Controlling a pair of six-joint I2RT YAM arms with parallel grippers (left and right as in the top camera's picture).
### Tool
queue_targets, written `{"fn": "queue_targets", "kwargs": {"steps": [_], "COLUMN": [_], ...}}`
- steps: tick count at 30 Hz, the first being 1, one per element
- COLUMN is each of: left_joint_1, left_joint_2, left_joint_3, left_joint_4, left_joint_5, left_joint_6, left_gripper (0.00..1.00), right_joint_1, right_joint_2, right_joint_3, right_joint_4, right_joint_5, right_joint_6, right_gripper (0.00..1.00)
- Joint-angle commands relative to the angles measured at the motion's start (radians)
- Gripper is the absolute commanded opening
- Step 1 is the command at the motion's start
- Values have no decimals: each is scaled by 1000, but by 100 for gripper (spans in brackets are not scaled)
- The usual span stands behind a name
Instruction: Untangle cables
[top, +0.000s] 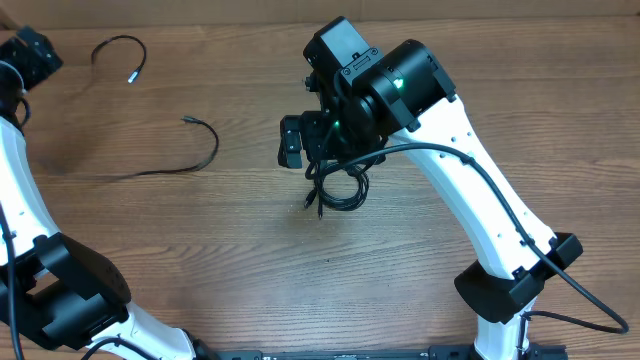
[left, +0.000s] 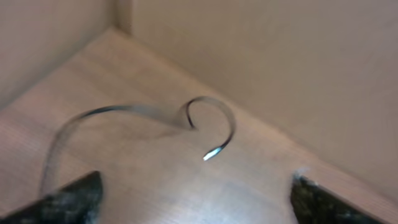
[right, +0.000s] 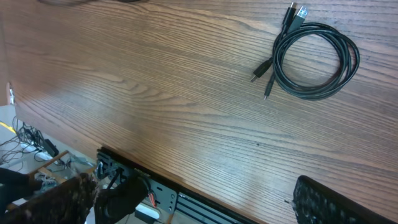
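Overhead: I see even, bright light, faint shadows. Left wrist: blurred, cable (left: 231, 127) smeared, tip glinting. Right wrist: sharp.

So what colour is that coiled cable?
Black; the coiled cable shows best in the right wrist view.

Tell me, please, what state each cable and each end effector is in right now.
long cable, laid out with a hooked end, touching no other cable
coiled cable, wound in a loose coil, lying on its own
left end effector, open, holding nothing
right end effector, open, holding nothing
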Motion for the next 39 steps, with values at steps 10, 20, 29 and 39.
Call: {"fn": "queue_targets", "kwargs": {"steps": [10,20,29,39], "left_joint_1": [-71,-24,1,-10], "left_joint_2": [21,21,28,167], "left_joint_3": [-71,-352,-515,-522], "left_joint_4": [-359,-309,-60,72], "left_joint_5": [-90,-291,-290,-293], "left_joint_6": [-73,-401,-365,-335], "left_gripper": [95,100,99,81], "right_joint_1": [2,2,2,2], "right_joint_2": [-12,-12,-12,-12], "right_joint_3": [5,5,5,5], "right_joint_4": [2,2,2,2], "right_joint_5": [-16,-16,-16,-21], "right_joint_6": [-53,-60,-59,-47], "right_gripper": [100,100,100,100]}}
